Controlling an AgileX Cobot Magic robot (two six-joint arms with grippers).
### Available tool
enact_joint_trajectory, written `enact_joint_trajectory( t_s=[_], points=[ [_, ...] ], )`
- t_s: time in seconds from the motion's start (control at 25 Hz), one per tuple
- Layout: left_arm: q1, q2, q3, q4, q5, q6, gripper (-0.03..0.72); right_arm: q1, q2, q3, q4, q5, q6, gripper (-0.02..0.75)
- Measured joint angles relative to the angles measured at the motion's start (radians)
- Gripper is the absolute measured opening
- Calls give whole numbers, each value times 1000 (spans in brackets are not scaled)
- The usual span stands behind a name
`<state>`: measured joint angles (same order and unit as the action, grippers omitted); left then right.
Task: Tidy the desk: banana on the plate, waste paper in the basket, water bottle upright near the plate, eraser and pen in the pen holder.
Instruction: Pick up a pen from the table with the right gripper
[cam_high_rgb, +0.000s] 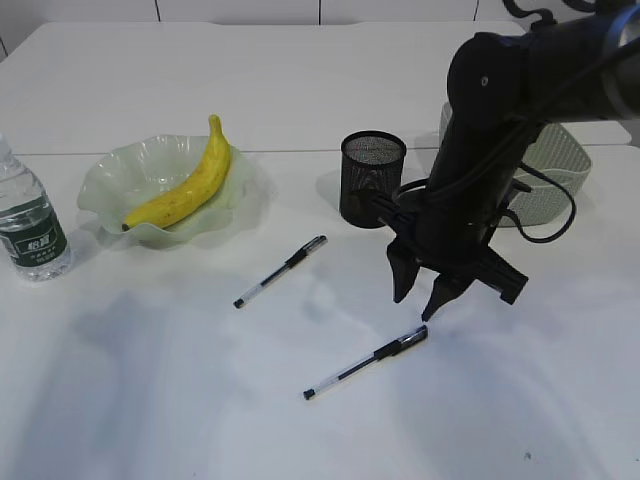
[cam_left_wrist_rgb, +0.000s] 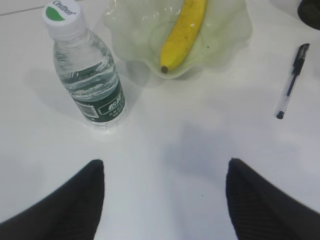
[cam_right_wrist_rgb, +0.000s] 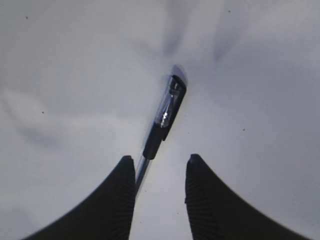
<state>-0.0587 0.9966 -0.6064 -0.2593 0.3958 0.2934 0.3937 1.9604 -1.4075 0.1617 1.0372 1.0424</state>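
Ribbed black right claw (cam_high_rgb: 422, 298) hangs parted over a slim clear-barrelled pen (cam_high_rgb: 366, 363); left claw (cam_left_wrist_rgb: 165, 200) gapes wide.

White table (cam_high_rgb: 150, 400): pens (cam_high_rgb: 366, 364), bottle (cam_high_rgb: 30, 225), plate (cam_high_rgb: 110, 180)

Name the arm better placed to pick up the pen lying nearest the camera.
Right. The right gripper hangs open just above that pen's capped end, fingers either side of it. The left gripper faces the water bottle and plate, far off.
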Motion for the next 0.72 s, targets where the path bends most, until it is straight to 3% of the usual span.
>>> enact_joint_trajectory(
  t_s=[0.72],
  points=[
    [0, -29, 0, 8, 4, 0, 538, 8, 58, 0, 24, -53, 53, 256]
  ],
)
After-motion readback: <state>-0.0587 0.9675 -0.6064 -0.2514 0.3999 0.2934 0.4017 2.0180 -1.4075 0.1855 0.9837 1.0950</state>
